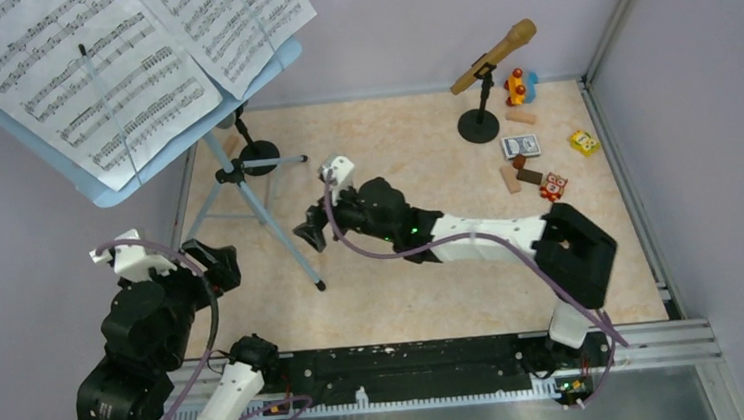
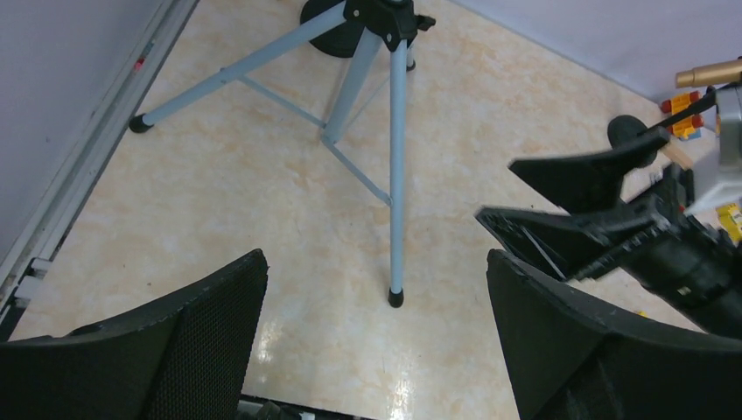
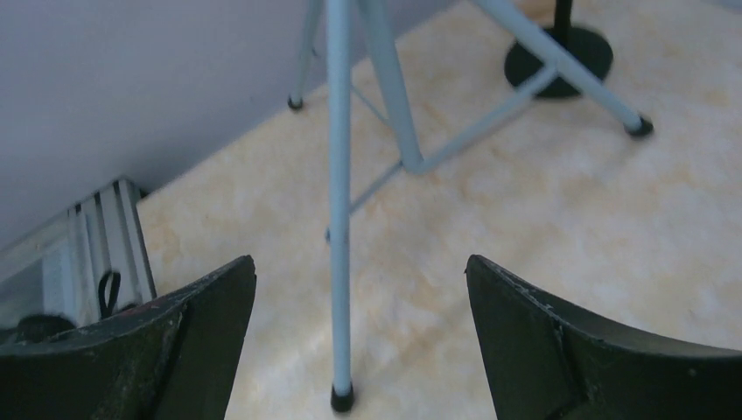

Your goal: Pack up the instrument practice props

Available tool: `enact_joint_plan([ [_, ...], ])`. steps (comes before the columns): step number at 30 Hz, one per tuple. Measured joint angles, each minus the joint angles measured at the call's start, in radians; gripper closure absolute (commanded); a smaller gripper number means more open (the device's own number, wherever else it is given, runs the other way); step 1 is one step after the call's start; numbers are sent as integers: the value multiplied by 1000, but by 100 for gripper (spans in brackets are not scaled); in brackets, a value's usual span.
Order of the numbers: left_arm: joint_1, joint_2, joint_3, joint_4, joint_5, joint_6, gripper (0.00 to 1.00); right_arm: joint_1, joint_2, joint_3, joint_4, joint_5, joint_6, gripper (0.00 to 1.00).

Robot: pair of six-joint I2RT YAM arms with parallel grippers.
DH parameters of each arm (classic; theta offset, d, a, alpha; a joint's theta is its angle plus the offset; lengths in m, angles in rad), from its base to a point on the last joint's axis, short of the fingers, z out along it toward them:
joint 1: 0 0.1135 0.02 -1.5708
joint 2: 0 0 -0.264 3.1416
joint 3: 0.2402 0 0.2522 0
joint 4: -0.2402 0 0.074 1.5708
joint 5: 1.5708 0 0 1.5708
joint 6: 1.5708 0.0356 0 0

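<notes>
The light blue music desk, with white music sheets lying on it, stands on grey tripod legs at 10 o'clock on the table. A black mic holder with a grey microphone in it sits just behind the legs. At 1 o'clock a gold microphone tilts in a second holder, with toys and a card box nearby. The right gripper hangs wide open and empty just at 3 o'clock of the nearest leg. The left gripper, equally spread and empty, is at 8 o'clock.

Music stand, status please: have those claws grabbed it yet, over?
Left gripper open, empty. Right gripper open, facing near leg of music stand, no contact. Music sheets on its desk; microphone on its holder. Nothing between gripper and leg.
</notes>
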Motion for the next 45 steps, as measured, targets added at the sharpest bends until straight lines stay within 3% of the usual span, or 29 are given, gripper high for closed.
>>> enact_joint_plan([
  [7,0,-35,-16,-32,40,-27,1,43,307,265,235,-2,-34,11],
  [15,0,-54,-10,-43,58,-42,1,44,511,491,282,63,-53,12],
  [24,0,-53,-3,-42,92,-41,1,44,706,790,221,70,-56,38],
  [33,0,-29,-1,-32,106,-40,1,43,852,989,152,95,-21,50],
  [37,0,-29,-1,-32,106,-40,1,43,893,1054,151,86,-53,82],
  [43,0,-32,-1,-36,102,-40,1,47,900,1044,185,117,-60,100],
  [45,0,-41,-4,-35,101,-40,1,50,882,993,237,140,-67,100],
])
